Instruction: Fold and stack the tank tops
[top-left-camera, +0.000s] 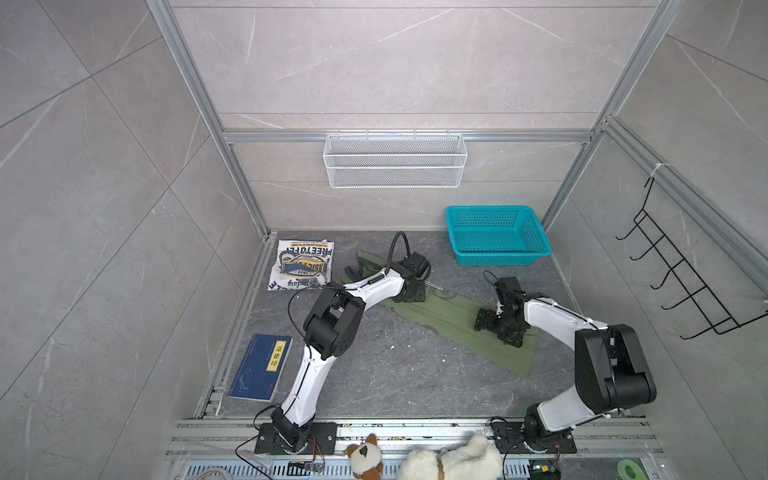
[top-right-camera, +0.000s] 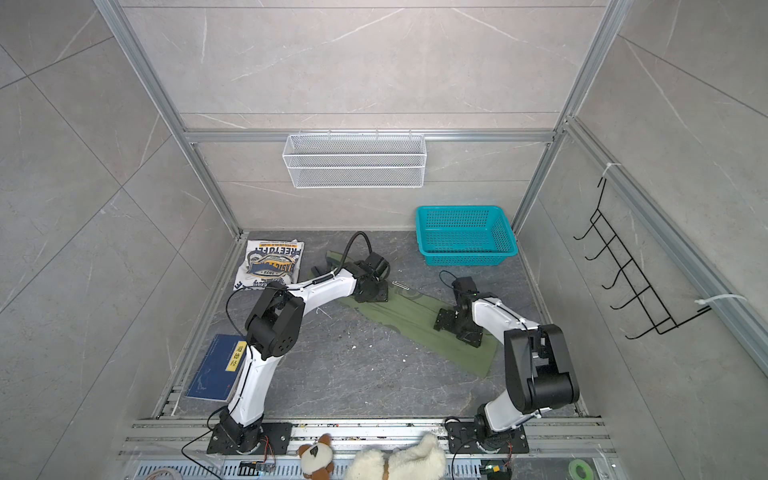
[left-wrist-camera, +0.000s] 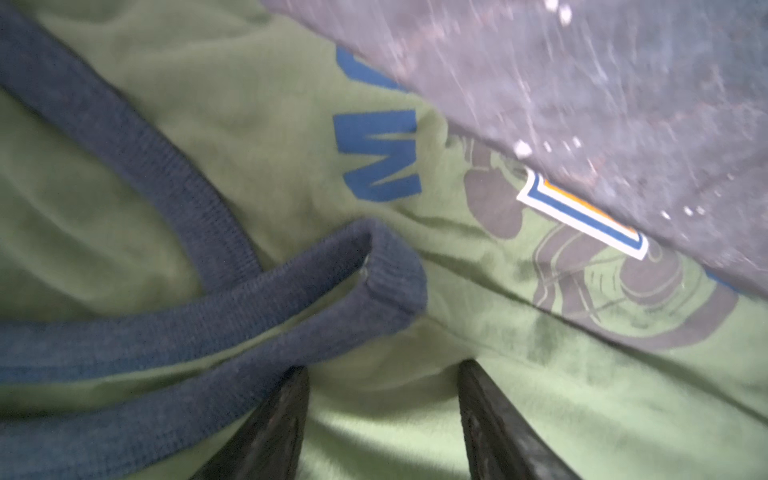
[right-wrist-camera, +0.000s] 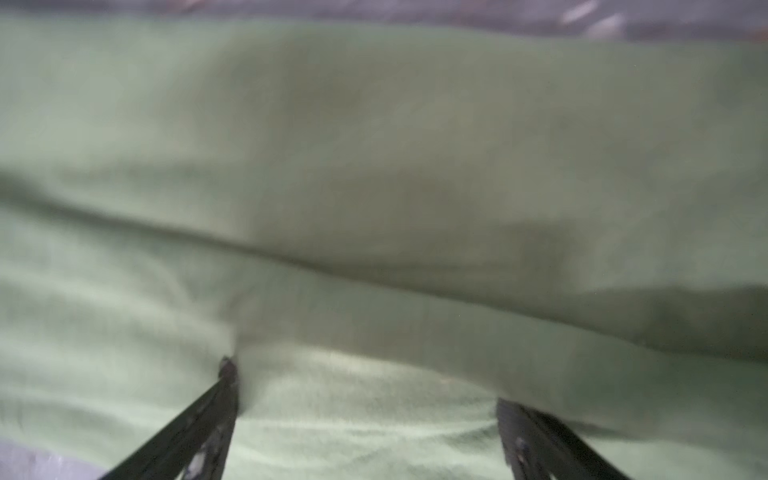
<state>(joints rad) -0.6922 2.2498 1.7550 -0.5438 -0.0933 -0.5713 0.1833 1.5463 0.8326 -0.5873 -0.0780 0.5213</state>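
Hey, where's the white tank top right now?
In both top views the white tank top lies folded in the far left corner of the table, beyond the blue book and just left of the olive green tank top.

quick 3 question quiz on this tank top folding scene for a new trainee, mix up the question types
1. Multiple choice: the left gripper and the right gripper are both down on which thing?
A) blue book
B) olive tank top
C) plush toy
2. True or false: the teal basket has nothing in it.
3. Short answer: is the white tank top stacked with the olive one yet?

Key:
1. B
2. True
3. No, they lie apart.
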